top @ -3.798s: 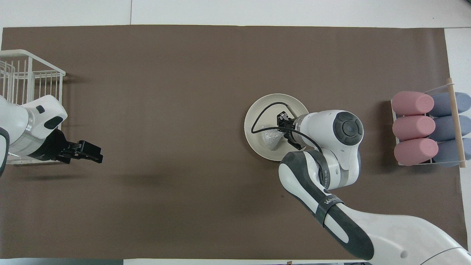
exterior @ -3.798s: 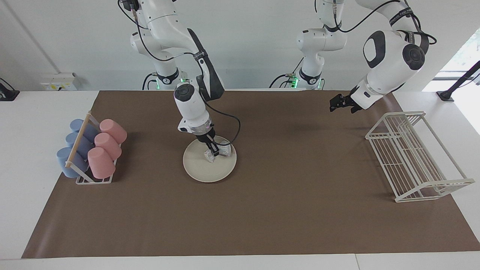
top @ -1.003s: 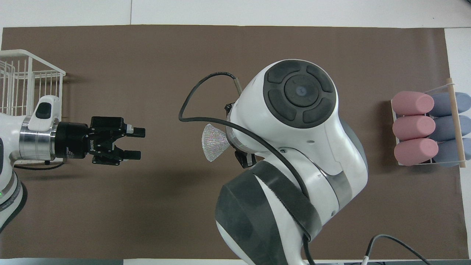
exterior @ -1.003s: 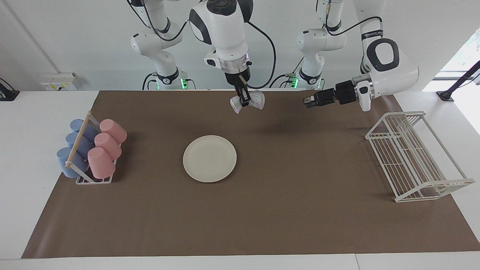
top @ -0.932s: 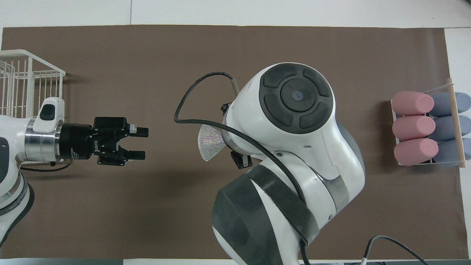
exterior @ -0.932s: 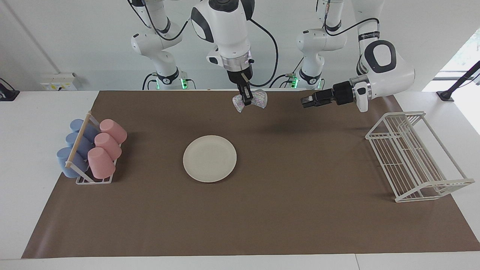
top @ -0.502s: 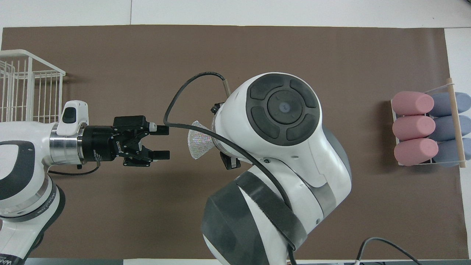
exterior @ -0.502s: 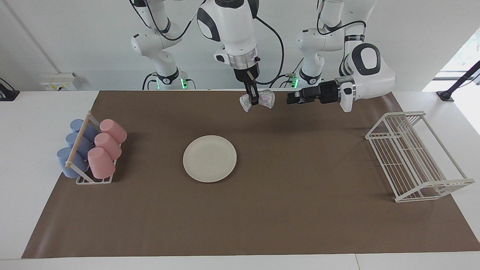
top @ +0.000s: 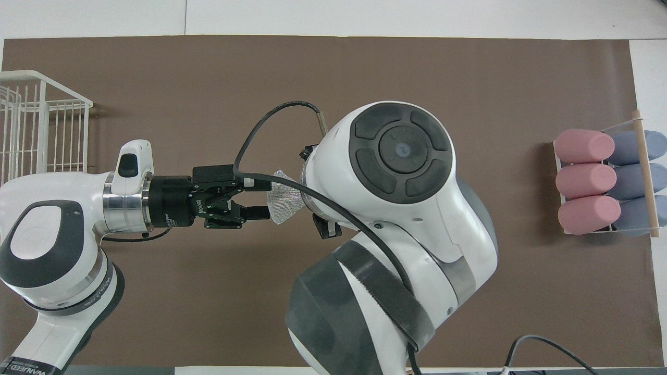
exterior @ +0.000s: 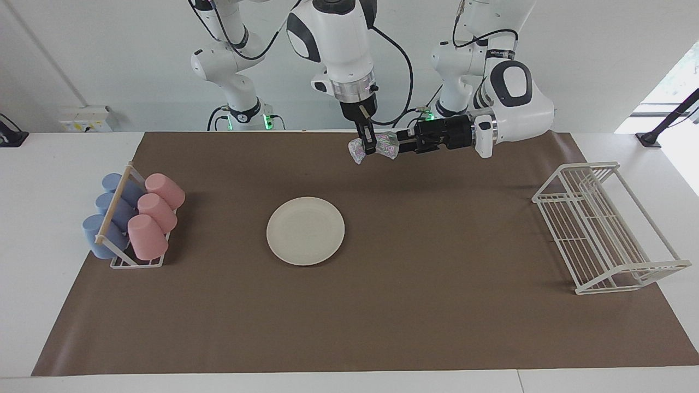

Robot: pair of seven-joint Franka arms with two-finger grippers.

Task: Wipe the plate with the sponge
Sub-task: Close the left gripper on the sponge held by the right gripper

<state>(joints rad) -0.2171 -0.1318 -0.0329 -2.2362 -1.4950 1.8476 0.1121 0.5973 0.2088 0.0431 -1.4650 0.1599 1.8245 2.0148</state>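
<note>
Since a moment ago the left hand (exterior: 400, 146) has slid in, wide open around the sponge (exterior: 385, 145) pinched by the right hand (exterior: 368, 147), high above the table; plate (exterior: 305, 231) lies below, well apart

White tabletop (exterior: 33, 229) under brown mat (exterior: 437, 305); on mat: plate (exterior: 305, 231), cup rack (exterior: 131, 218), wire rack (exterior: 603, 229).

White table (exterior: 49, 180), brown mat (exterior: 437, 262), plain white wall (exterior: 98, 54), bright window (exterior: 677, 82).
</note>
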